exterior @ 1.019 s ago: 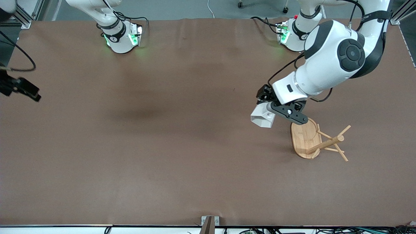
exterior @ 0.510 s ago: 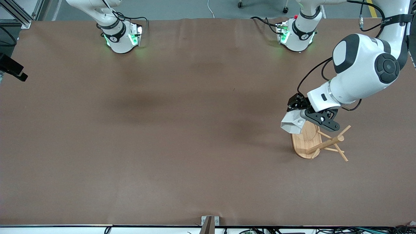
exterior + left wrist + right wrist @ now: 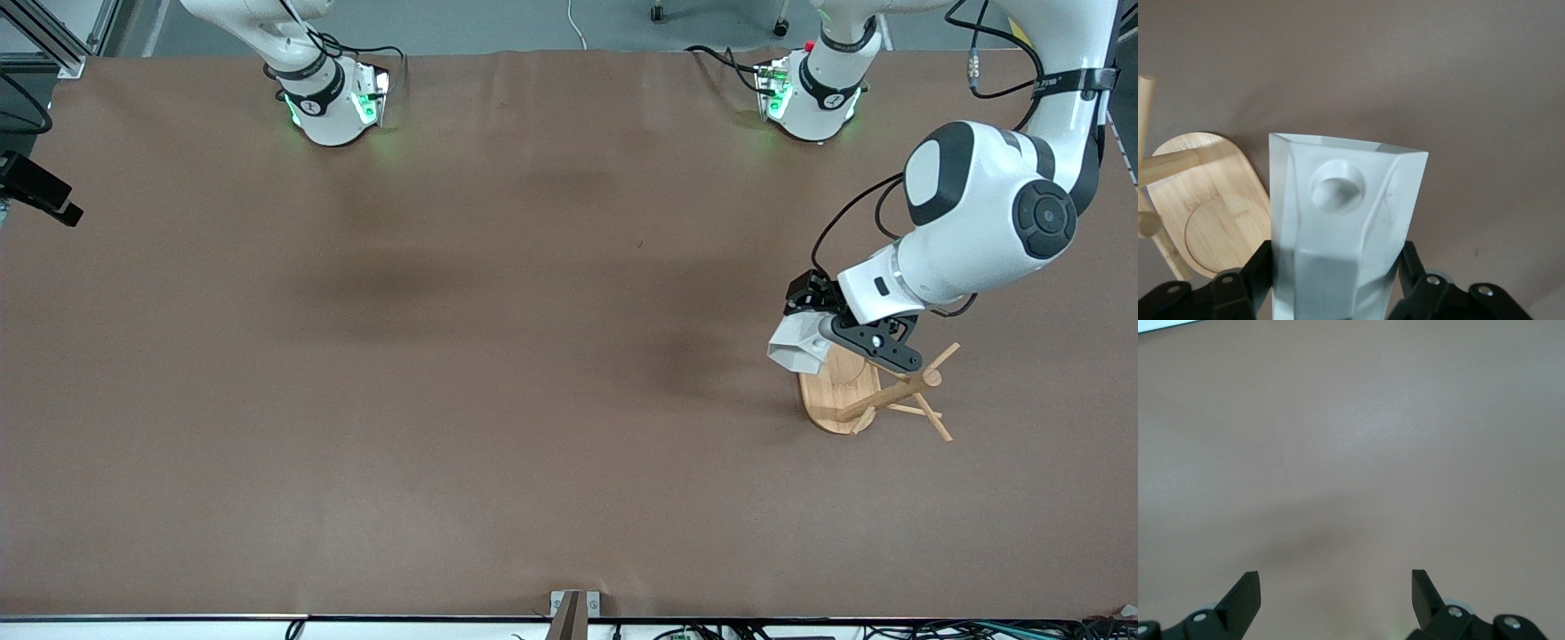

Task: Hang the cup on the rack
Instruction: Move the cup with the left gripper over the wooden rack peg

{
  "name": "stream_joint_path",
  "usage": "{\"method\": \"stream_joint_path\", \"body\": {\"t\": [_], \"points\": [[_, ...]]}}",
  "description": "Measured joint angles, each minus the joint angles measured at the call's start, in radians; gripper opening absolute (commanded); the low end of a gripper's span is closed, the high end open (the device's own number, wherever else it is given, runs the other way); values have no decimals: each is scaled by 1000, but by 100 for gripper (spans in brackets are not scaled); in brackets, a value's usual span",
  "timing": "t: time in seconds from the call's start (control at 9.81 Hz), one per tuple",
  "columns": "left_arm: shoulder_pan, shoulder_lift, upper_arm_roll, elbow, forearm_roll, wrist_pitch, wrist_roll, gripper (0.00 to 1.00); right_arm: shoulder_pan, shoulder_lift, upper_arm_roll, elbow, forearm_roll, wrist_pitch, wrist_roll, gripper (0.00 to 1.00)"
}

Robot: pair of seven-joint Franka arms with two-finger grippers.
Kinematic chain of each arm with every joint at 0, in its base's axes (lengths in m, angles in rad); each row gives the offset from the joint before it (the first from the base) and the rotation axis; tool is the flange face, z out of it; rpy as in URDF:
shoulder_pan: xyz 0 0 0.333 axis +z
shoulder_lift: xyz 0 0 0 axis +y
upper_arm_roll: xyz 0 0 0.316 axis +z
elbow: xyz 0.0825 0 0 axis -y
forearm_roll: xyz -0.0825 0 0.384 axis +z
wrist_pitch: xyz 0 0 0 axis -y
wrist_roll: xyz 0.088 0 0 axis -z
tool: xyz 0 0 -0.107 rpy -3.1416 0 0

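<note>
The right end effector (image 3: 1335, 597) waits with fingers spread wide and empty over bare bench (image 3: 444, 356). The left end effector (image 3: 822, 327) is clamped on the white faceted cup (image 3: 797, 345), held over the bamboo mug tree (image 3: 867, 391) at its base edge. Carrying looks done; threading the handle hole onto a peg remains. Its arm hides only part of the base's far edge.

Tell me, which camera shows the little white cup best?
The left wrist view: the cup fills it, its round hole plain, held in the left tool. The front view shows it small over the rack. The right wrist view shows none.
</note>
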Motion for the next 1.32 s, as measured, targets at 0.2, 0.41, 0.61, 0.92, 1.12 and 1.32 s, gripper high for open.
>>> {"method": "stream_joint_path", "body": {"t": [0.2,0.41,0.61,0.92,1.12,1.32], "points": [[5,24,2,21,0,2,1,0,0,0,0,0,0,-5,0,100],[6,45,11,54,0,3,2,0,0,0,-1,0,0,-7,0,100],[6,55,15,82,0,3,2,0,0,0,-1,0,0,-7,0,100],[5,71,65,91,0,3,47,0,0,0,-1,0,0,-7,0,100],[5,82,73,95,0,3,62,1,0,0,-2,0,0,-7,0,100],[5,87,84,96,0,3,67,2,-1,0,-2,0,0,-7,0,100]]}}
